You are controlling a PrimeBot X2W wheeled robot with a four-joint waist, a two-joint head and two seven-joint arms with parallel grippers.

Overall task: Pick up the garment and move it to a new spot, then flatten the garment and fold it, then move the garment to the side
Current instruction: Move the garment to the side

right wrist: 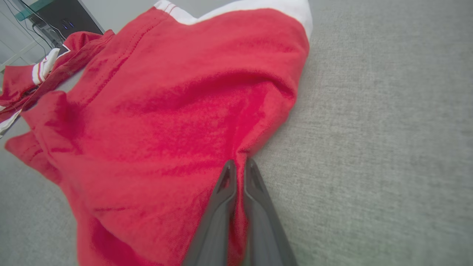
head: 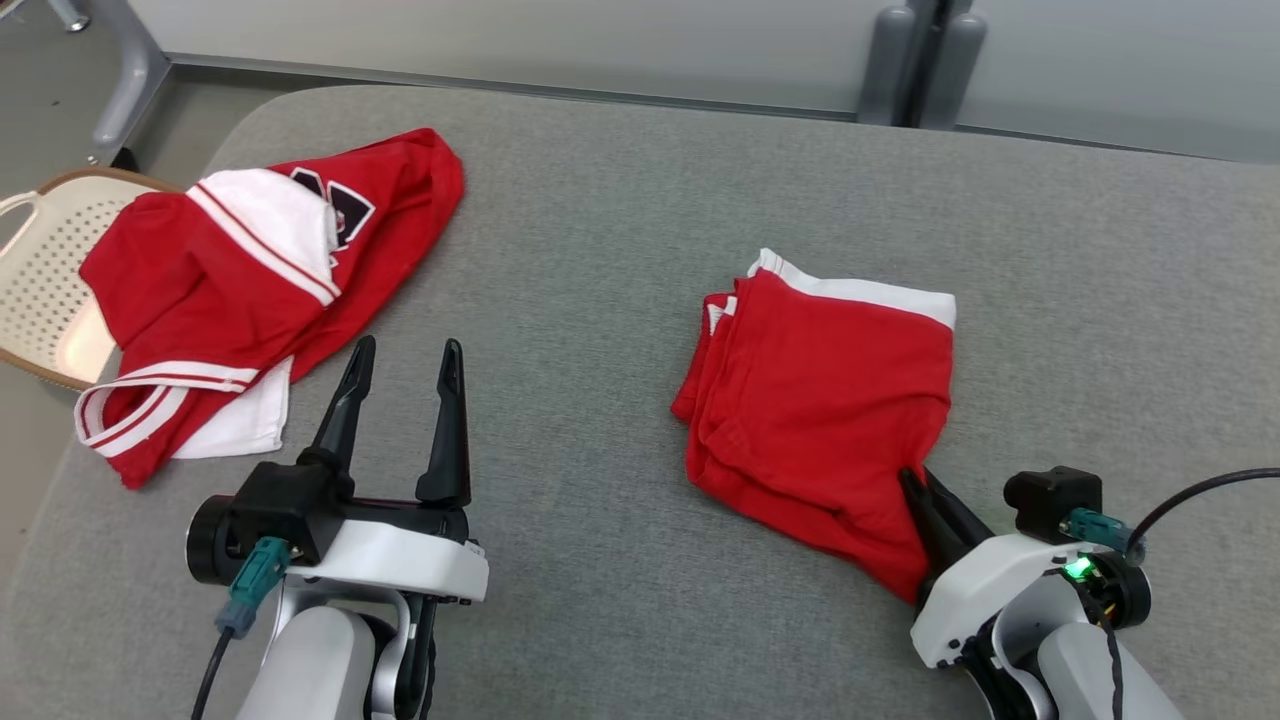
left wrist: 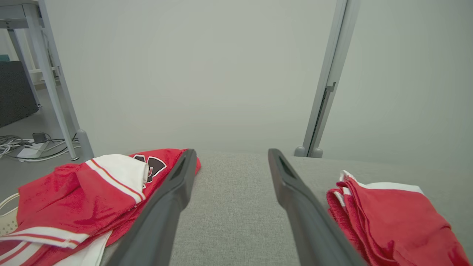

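R gripper (right wrist: 239, 164): the two fingers are pressing together on a fold of red cloth at the near right edge of the garment. A thin strip of fabric is showing betw. them.
Folded red garment (head: 815, 400): it is lying on the grey padded table (head: 640, 190), right of centre, in several stacked layers with a white band along the far edge. Its near corner is sitting inside the R gripper's pinch. How many layers are caught I cannot tell, prob. only the upper ones.
L gripper (head: 405, 365): the fingers are standing wide apart and holding nothing. They are pointing over bare table betw. the two clothes, touching neither.
Red-and-white jersey (head: 250, 290): it is lying crumpled at the far left of the table, well apart from the folded garment.
Basket (head: 40, 270): cream, perforated, at the left table edge. The jersey's left part is overlapping it in the head view.
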